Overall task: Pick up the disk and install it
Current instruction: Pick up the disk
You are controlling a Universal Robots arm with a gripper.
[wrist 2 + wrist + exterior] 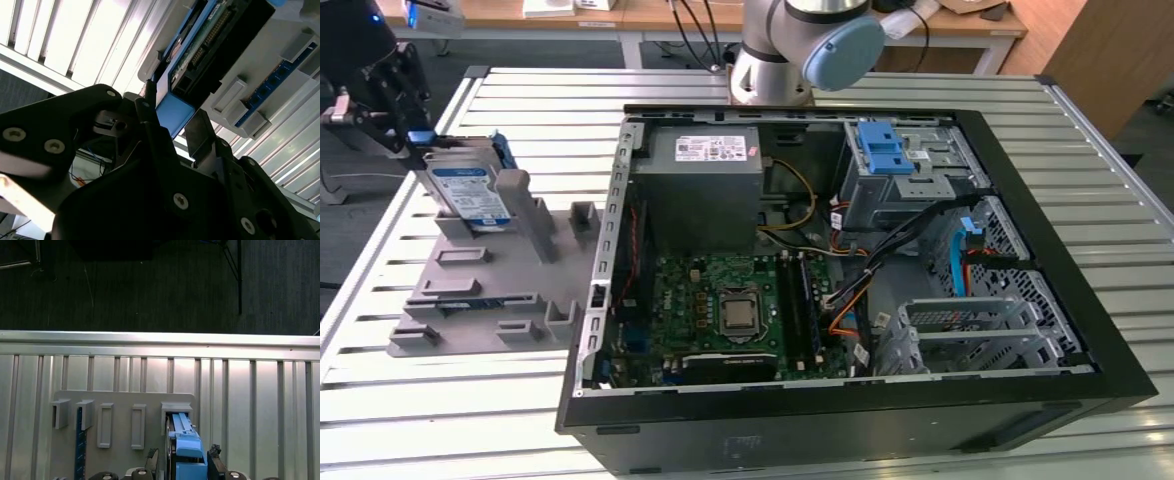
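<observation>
1. Gripper (414,135) at the desk's (454,420) edge on the exterior view's left, fingers (215,454) spread astride the disk (467,195).
2. Disk upright, slotted in the grey holder (467,290).
3. Open computer case (1067,400) beside the holder, mid-desk.

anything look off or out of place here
Nothing stands out. The disk stands on edge in its slot in the grey holder, the gripper at its top end. The computer case lies open, with nothing spilled or visibly broken.

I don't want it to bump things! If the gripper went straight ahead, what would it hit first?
Probably the disk, standing in the grey holder, right ahead of the gripper; depth is unclear.
</observation>
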